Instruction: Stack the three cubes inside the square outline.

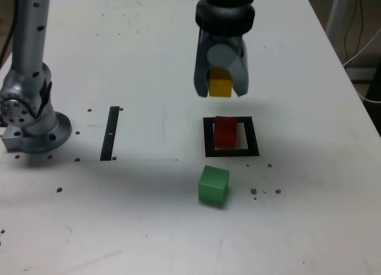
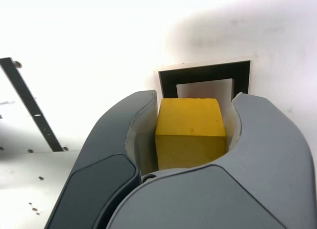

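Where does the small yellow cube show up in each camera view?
Exterior view: small matte yellow cube held in the hand, above and behind the red cube.
Wrist view: centre foreground, between the hand's grey fingers.
Shared landmark: thick black square outline.

We see the arm's base (image 1: 33, 123) at the exterior view's left, a grey column rising out of frame. The claw (image 1: 221, 87) hangs pointing downward, raised off the desk (image 1: 149, 49), both fingers (image 2: 270, 140) clamped against the yellow cube (image 1: 220, 84).
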